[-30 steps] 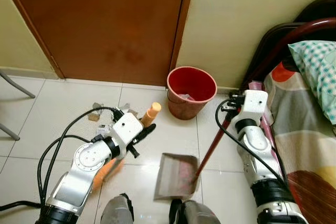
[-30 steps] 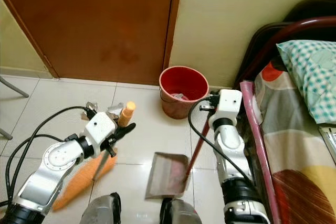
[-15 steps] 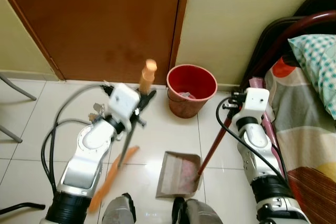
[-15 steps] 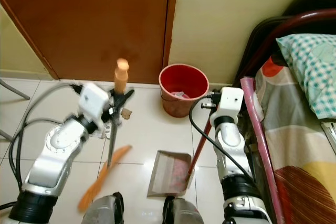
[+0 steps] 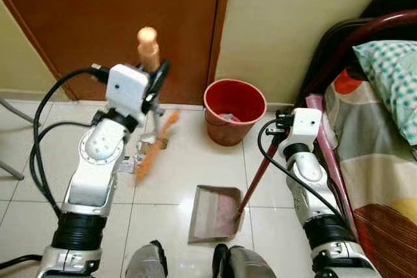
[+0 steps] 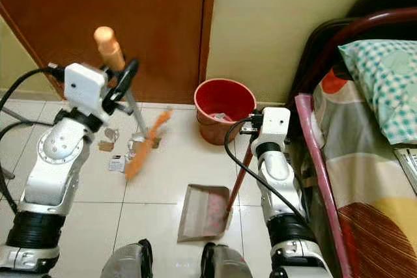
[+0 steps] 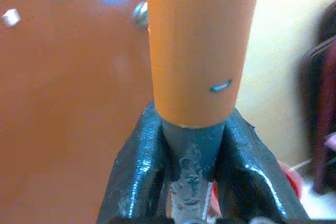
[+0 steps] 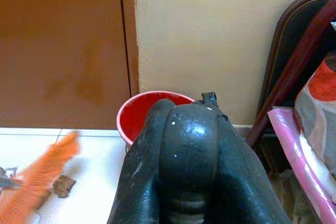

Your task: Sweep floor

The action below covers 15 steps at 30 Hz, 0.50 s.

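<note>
Two tools in play: left gripper (image 5: pixel 154 77) clamps broom (image 5: pixel 156 146) near its top so bristles reach scraps (image 5: pixel 132 163) by door; right gripper (image 6: pixel 251 136) shut on dustpan (image 5: pixel 215 213), resting on the tiles ready to catch.

We are in a home bedroom — a bed (image 5: pixel 381 161) with a patterned sheet and checked pillow (image 5: pixel 391 76) stands by the wall, near a brown door (image 5: pixel 124 24), a tiled floor (image 5: pixel 189 161) and a red bin (image 5: pixel 234 112).

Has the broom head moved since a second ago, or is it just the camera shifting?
Yes. The broom head swept forward from beside the robot's feet toward the door, now beside the red bucket, carried by the left gripper.
</note>
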Available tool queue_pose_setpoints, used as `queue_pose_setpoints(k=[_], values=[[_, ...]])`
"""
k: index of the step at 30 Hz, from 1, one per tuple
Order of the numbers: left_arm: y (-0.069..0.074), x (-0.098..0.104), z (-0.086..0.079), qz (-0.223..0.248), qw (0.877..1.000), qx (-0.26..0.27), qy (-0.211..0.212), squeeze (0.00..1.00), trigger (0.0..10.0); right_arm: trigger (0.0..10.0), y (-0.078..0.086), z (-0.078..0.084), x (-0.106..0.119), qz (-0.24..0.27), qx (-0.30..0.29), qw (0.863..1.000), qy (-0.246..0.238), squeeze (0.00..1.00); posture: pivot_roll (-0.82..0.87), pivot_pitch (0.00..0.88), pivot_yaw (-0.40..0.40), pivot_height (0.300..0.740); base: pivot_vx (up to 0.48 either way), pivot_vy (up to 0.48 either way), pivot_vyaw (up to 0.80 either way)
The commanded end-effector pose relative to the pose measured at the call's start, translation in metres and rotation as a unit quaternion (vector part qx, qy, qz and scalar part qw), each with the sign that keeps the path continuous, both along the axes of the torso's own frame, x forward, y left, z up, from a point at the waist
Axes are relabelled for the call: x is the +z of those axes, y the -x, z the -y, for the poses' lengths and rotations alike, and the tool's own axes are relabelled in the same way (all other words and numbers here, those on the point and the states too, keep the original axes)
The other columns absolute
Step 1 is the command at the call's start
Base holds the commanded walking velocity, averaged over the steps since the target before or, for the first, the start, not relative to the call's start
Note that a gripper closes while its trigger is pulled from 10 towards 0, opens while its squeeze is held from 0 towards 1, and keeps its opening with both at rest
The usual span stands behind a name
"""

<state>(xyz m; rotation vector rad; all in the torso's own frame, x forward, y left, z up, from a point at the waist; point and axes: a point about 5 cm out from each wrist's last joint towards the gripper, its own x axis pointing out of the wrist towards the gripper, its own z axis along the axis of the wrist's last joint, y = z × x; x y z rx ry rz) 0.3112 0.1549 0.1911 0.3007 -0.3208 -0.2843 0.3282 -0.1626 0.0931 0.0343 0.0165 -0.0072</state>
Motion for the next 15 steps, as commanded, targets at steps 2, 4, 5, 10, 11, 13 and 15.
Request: queue_pose_setpoints(k=[2,4,5,10,11,13,15], values=[[0.002,-0.006,-0.016,0.018,0.998,0.054,-0.032,0.0,10.0,10.0,-0.002,0.002,0.004,0.011,-0.001,1.0,0.001,0.0,0.05,0.139,-0.09,0.74,0.0,0.0,0.0],[0.002,-0.012,-0.017,0.021,0.997,0.058,-0.037,0.0,10.0,10.0,-0.002,0.004,0.004,0.011,-0.002,1.0,0.001,0.0,0.05,0.139,-0.093,0.74,0.0,0.0,0.0],[0.001,-0.014,-0.018,0.024,0.997,0.064,-0.042,0.0,10.0,10.0,-0.001,0.004,0.004,0.011,-0.003,1.0,0.002,0.0,0.05,0.139,-0.093,0.74,0.0,0.0,0.0],[-0.004,-0.035,-0.018,-0.01,0.997,0.074,-0.026,0.0,10.0,10.0,-0.001,0.005,0.003,0.01,-0.004,1.0,0.003,0.0,0.04,0.135,-0.096,0.74,0.0,0.0,0.0],[-0.005,-0.044,-0.015,-0.025,0.997,0.068,-0.028,0.0,10.0,10.0,-0.001,0.005,0.003,0.01,-0.004,1.0,0.003,0.0,0.04,0.135,-0.096,0.74,0.0,0.0,0.0],[-0.006,-0.052,-0.011,-0.039,0.997,0.06,-0.032,0.0,10.0,10.0,-0.001,0.004,0.003,0.01,-0.003,1.0,0.003,0.0,0.04,0.135,-0.096,0.74,0.0,0.0,0.0],[-0.009,-0.061,-0.002,-0.055,0.997,0.031,-0.054,0.0,10.0,10.0,-0.001,0.003,0.003,0.011,-0.002,1.0,0.002,0.0,0.04,0.135,-0.096,0.74,0.0,0.0,0.0]])
